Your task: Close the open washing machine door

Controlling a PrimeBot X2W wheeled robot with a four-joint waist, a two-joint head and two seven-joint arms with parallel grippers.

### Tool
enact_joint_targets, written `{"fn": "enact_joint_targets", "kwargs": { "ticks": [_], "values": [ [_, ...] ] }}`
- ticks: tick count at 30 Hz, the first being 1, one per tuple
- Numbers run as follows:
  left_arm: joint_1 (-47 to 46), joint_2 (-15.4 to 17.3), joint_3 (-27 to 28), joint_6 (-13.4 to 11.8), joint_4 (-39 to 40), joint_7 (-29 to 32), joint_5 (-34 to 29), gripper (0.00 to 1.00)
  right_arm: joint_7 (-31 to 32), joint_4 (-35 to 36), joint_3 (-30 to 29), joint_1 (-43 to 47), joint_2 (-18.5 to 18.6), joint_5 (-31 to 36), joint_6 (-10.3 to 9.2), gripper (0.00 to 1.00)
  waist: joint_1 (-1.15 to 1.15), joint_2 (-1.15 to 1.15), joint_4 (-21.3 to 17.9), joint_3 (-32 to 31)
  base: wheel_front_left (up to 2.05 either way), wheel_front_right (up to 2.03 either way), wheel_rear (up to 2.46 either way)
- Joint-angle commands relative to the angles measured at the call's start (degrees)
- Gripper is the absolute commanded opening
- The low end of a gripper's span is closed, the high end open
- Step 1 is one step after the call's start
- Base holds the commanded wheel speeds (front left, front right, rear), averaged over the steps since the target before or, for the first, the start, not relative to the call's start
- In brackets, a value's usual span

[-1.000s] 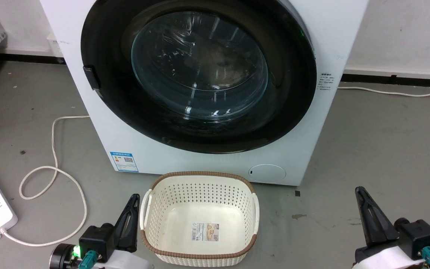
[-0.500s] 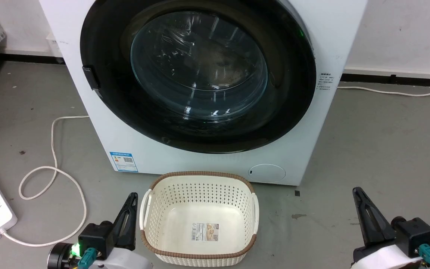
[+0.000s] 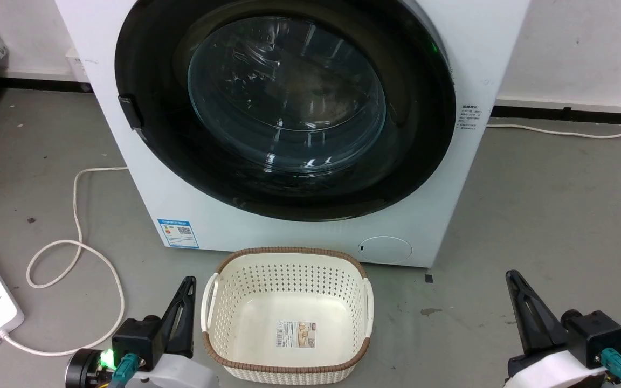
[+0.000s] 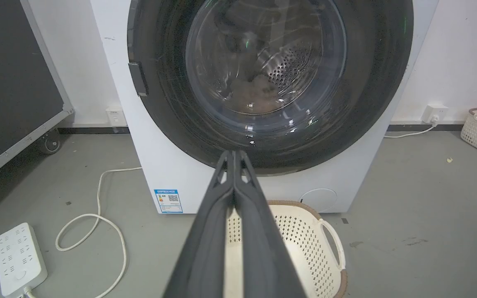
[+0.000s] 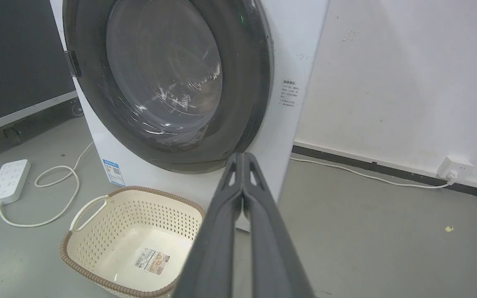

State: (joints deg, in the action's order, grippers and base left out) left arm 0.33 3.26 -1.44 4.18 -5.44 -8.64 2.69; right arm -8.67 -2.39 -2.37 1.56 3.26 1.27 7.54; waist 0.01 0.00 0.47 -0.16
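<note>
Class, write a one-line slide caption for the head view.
Washing machine door sits flush on the washing machine, a cream basket before it, left gripper and right gripper shut.

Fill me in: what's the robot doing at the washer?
Nothing is being handled. The door lies flush against the washer and looks shut; whether it is latched can't be told. The left gripper and right gripper sit low, clear of it, both closed on nothing. An empty basket stands before the washer.

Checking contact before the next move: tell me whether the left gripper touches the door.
No, the left gripper hangs low beside the basket, apart from the door.
</note>
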Motion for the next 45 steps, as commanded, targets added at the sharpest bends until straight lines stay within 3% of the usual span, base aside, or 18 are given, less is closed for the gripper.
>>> {"fn": "enact_joint_targets", "kwargs": {
  "ticks": [1,45],
  "values": [
    [-0.14,-0.03,0.08,-0.33,0.33,0.21,-0.28,0.0,0.22,0.48,0.15,-0.53,-0.16,-0.44,-0.02,0.0,0.0,0.0,-0.01,0.0,0.0,0.0,0.0],
    [-0.26,-0.25,0.93,-2.74,3.53,5.48,-1.78,0.0,5.51,1.67,1.54,-1.18,-0.3,-0.96,-0.04,0.0,0.0,0.0,-0.29,0.1,0.0,0.0,0.0]
  ]
}}
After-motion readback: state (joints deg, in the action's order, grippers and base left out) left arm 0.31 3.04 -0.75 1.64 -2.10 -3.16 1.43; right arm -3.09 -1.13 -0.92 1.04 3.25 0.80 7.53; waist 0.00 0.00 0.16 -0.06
